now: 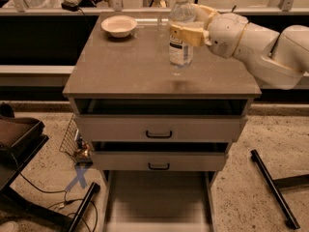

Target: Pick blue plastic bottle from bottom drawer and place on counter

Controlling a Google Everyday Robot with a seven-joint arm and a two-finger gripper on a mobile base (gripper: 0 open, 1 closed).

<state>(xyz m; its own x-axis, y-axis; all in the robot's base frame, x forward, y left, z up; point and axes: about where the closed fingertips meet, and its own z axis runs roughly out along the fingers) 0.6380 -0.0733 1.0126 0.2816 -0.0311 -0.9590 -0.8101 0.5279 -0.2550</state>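
Note:
The blue plastic bottle (181, 30), clear with a white cap and a pale label, is held upright just above the counter (125, 66), near its right-centre. My gripper (189, 29) reaches in from the right and is shut on the bottle's upper body, one cream finger across its front. The bottom drawer (158, 197) is pulled out at the foot of the cabinet and its tray shows nothing inside.
A white bowl (119, 25) sits at the counter's back left. Two upper drawers with black handles (159, 134) are slightly ajar. A black bar (270, 187) lies on the floor at right; a dark case (17, 134), cables and a wire basket are at left.

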